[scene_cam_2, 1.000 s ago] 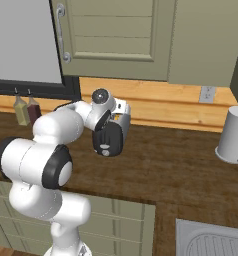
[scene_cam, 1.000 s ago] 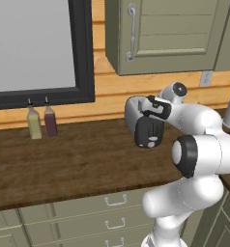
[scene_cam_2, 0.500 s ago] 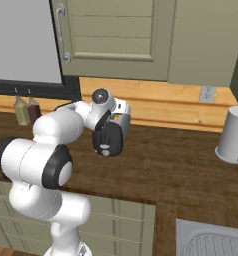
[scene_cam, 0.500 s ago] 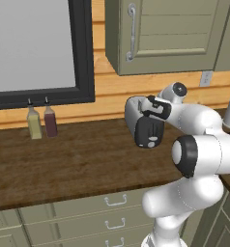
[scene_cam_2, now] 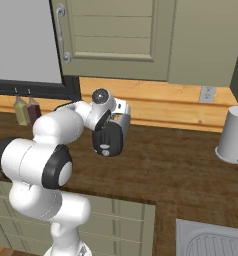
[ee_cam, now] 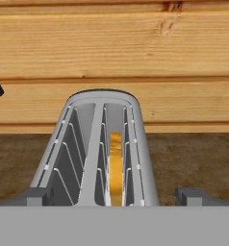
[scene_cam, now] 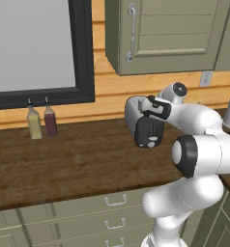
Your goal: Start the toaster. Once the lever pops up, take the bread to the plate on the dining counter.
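Two bottles left of toaster, paper towel roll right

Both base views look forward and down over the bench, sharing the toaster. Hand view looks close along its slots toward the wall.

toaster half behind arm, bread edge-on in slot
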